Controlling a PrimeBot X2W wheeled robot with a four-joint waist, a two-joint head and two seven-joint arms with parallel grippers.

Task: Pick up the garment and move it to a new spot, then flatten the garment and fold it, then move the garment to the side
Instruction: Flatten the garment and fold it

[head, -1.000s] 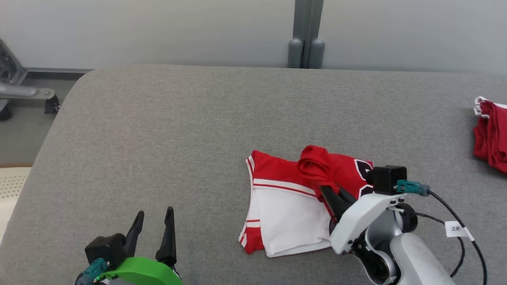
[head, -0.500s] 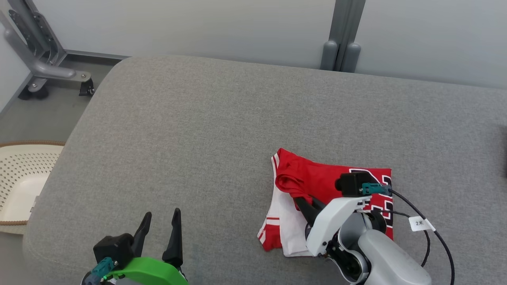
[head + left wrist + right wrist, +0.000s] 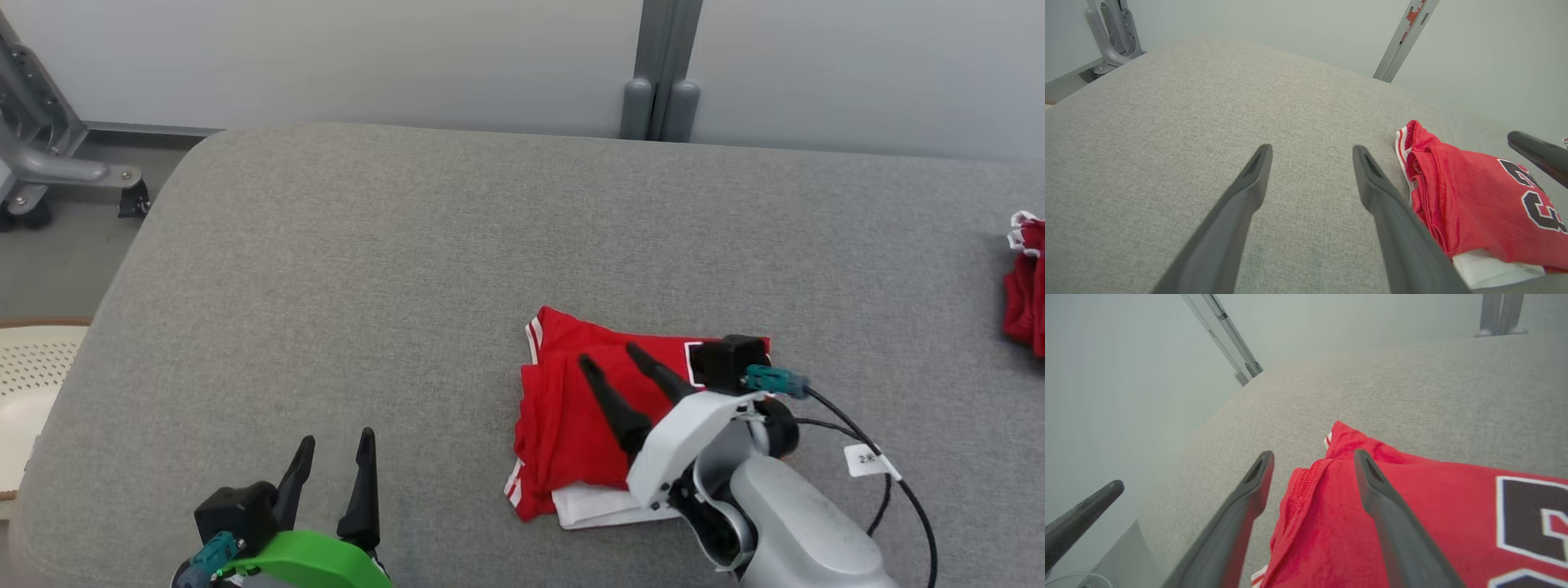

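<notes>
**While both claws stand released, one folded garment lies on the table**

Where the count runs from big to small, it begins with one grey fabric-covered table (image 3: 408, 245), which carries nearly everything else. Two garments lie on it. The folded garment (image 3: 563, 408) is red with white stripes, a black white-edged numeral and a white layer showing at its near edge; it sits right of the middle, toward the robot's side. A second red garment (image 3: 1027, 286) is bunched at the far right edge, well apart from the first. One pale perforated basket (image 3: 33, 367) stands off the table's left side; too little of it shows to tell what is in it. Two claws complete the tally. The right claw (image 3: 608, 354) is released, its fingers spread over the garment's red top layer — whether they touch the cloth cannot be told. The left claw (image 3: 337, 437) is likewise released, above the table to the garment's left, well apart from it.
</notes>
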